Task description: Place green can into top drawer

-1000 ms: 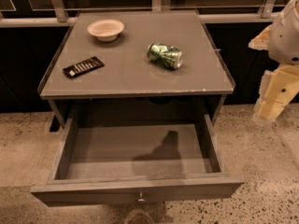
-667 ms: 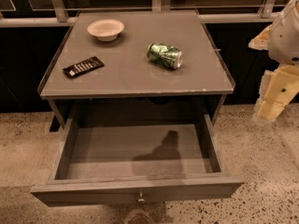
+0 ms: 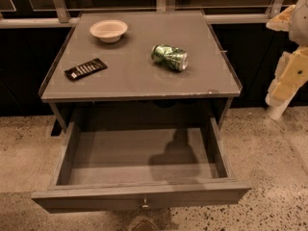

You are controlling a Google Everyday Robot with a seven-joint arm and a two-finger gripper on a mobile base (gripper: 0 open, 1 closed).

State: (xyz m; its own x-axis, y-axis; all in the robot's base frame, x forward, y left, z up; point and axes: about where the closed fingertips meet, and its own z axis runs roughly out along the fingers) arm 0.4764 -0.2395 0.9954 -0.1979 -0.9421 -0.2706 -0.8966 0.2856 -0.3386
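The green can (image 3: 170, 57) lies on its side on the grey table top (image 3: 139, 76), right of the middle, its silver end facing right. The top drawer (image 3: 139, 196) is pulled fully out below the table, with nothing inside it and a small metal knob (image 3: 144, 205) on its front panel. My gripper (image 3: 284, 88) hangs at the far right edge of the view, beside the table and well right of the can, holding nothing.
A pale bowl (image 3: 109, 30) stands at the back left of the table top. A flat black remote-like bar (image 3: 85, 69) lies at the left. A railing with glass panels (image 3: 159, 4) runs behind the table. Speckled floor (image 3: 269, 177) surrounds the drawer.
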